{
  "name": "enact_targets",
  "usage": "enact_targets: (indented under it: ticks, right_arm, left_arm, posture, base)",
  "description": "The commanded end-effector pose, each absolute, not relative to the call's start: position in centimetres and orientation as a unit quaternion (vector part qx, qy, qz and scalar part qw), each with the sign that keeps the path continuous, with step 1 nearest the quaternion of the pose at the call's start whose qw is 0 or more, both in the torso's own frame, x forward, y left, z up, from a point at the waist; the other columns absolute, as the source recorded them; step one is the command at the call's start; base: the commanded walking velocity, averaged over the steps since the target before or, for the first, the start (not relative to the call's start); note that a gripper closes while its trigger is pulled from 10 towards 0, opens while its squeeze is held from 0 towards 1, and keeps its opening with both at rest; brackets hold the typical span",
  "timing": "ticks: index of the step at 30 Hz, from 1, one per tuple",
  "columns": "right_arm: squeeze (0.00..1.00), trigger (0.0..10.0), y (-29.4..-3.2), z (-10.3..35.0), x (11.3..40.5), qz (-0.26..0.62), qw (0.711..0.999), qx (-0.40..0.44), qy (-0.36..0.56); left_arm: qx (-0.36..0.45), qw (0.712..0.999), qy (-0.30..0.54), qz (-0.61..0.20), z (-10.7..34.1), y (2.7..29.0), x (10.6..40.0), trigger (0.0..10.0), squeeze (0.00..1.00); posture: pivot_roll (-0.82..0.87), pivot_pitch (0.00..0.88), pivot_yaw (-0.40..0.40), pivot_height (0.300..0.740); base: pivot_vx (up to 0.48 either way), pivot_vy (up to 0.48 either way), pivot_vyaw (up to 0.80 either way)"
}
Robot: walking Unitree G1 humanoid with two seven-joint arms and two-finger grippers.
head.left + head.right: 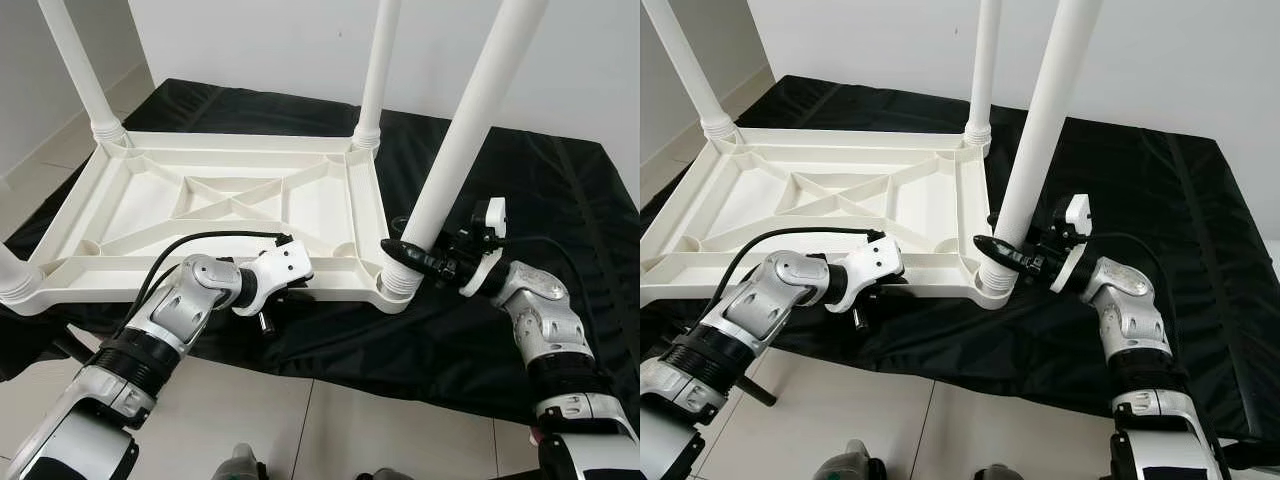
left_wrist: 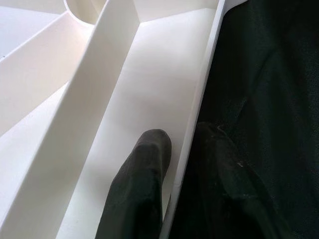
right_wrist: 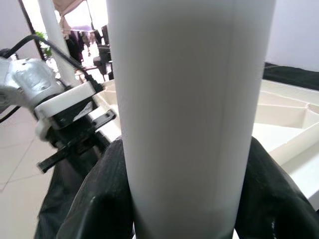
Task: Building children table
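**Inverted children's table: both grippers engaged at the near edge**

The white plastic tabletop (image 1: 230, 205) lies upside down on a black cloth (image 1: 560, 200) spread over a table that stands on a light tiled floor (image 1: 260, 420). Its ribbed underside faces up, with diagonal cross ribs in the centre panel. White legs stand upright in the corner sockets: the far-left leg (image 1: 75, 65), the far-right leg (image 1: 380, 65), and the near-right leg (image 1: 465, 130), which tilts slightly to the robot's right. At the near-left corner only the base of a further leg (image 1: 12, 280) is in view at the picture edge.

Right gripper (image 1: 420, 258): positioned at the lower end of the near-right leg, just above its threaded collar and socket. Its two black fingers (image 3: 99, 199) sit on opposite sides of the leg, pressed against it and holding it.

Left gripper (image 2: 169, 169): positioned at the near long edge of the tabletop, left of the near-right socket. One finger (image 2: 142, 184) lies inside the channel between the rim wall and an inner rib; the other lies outside the rim over the cloth. The fingers stand at a narrow gap, astride the thin rim wall.

Surroundings: a black cable runs along the left arm. The wall behind is plain white. The cloth extends well to the right of the tabletop.
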State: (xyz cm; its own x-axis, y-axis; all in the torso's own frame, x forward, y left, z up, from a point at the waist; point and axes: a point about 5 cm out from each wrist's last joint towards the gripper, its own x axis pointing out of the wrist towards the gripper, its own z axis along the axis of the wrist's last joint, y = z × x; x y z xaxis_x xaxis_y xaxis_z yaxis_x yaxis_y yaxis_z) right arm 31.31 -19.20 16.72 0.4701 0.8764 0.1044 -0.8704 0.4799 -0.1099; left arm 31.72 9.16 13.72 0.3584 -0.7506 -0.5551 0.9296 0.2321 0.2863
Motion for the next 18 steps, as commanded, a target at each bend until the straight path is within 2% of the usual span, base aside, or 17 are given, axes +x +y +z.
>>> enact_targets:
  ticks: [1, 18]
  right_arm:
    - [0.00, 10.0, -19.0, 16.4, 31.0, 0.520, 0.851, -0.026, -0.068]
    - [0.00, 10.0, -18.4, 15.0, 30.9, 0.525, 0.849, -0.022, -0.050]
  left_arm:
    - [0.299, 0.752, 0.128, -0.573, 15.0, 8.3, 31.3, 10.0, 0.00]
    - [0.299, 0.749, 0.123, -0.578, 15.3, 8.0, 30.9, 10.0, 0.00]
  posture:
    - [-0.03, 0.049, 0.022, 0.740]
    - [-0.02, 0.065, 0.025, 0.740]
  base:
    - [0.000, 0.000, 0.00]
    - [0.000, 0.000, 0.00]
